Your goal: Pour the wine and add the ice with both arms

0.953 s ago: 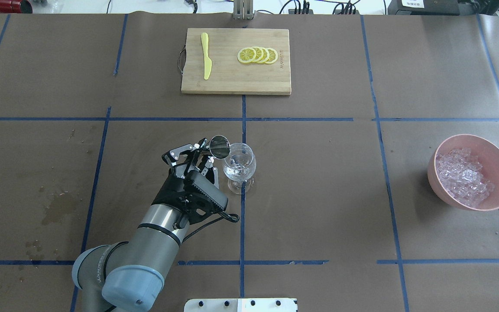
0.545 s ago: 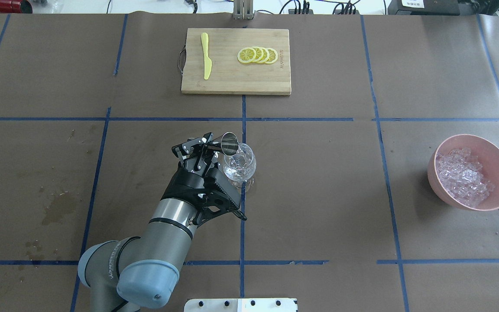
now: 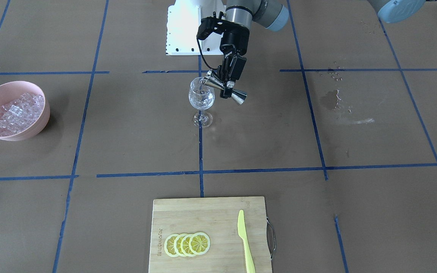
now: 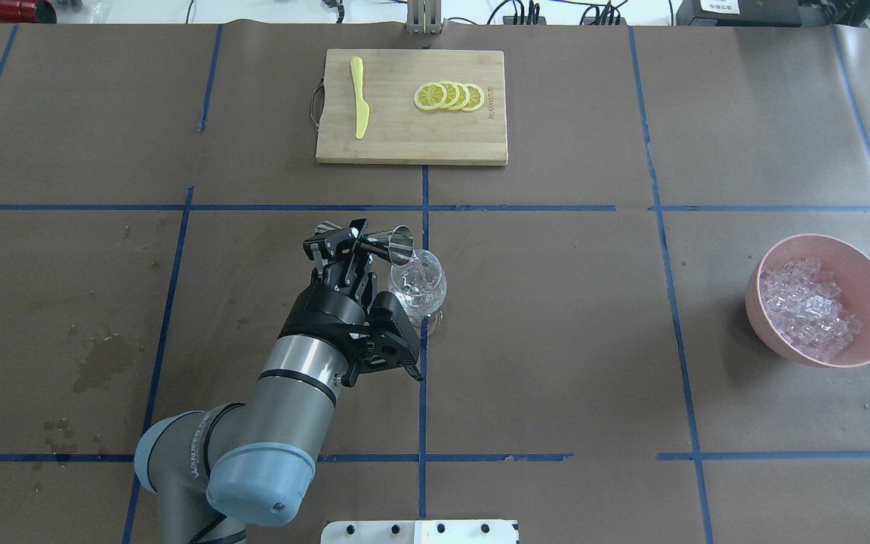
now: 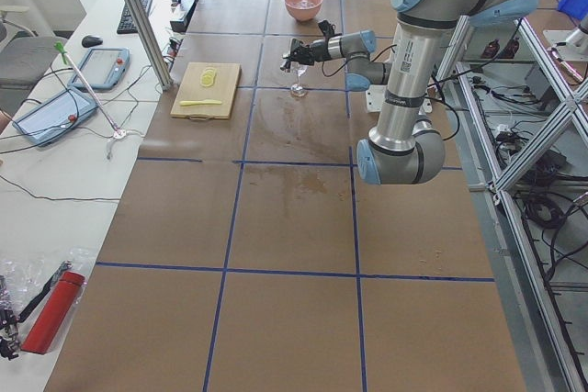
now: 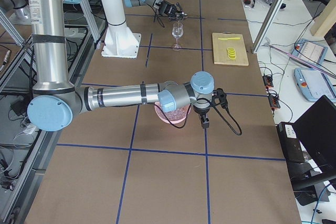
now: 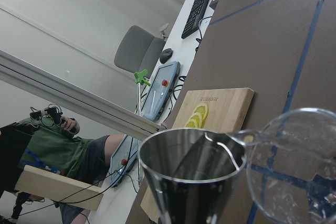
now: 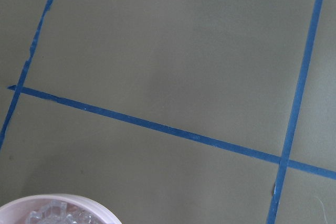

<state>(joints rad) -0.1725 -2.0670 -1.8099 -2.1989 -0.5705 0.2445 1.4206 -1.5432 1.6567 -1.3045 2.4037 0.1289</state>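
Left gripper (image 4: 353, 240) is clenched on a steel jigger (image 4: 390, 243), which is tipped with its mouth at the rim of the wine glass (image 4: 418, 283). Ice (image 4: 809, 308) lies in the pink bowl (image 4: 869, 276), well apart from the glass. Right arm (image 6: 121, 97) reaches to that bowl; I cannot tell whether the right gripper is clenched.

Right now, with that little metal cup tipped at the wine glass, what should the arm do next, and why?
I would probably tip the jigger slightly further, to drain it. The left gripper clamps its waist, its mouth is at the wine glass rim, and it looks only about level. Whether it is already empty, I cannot tell.
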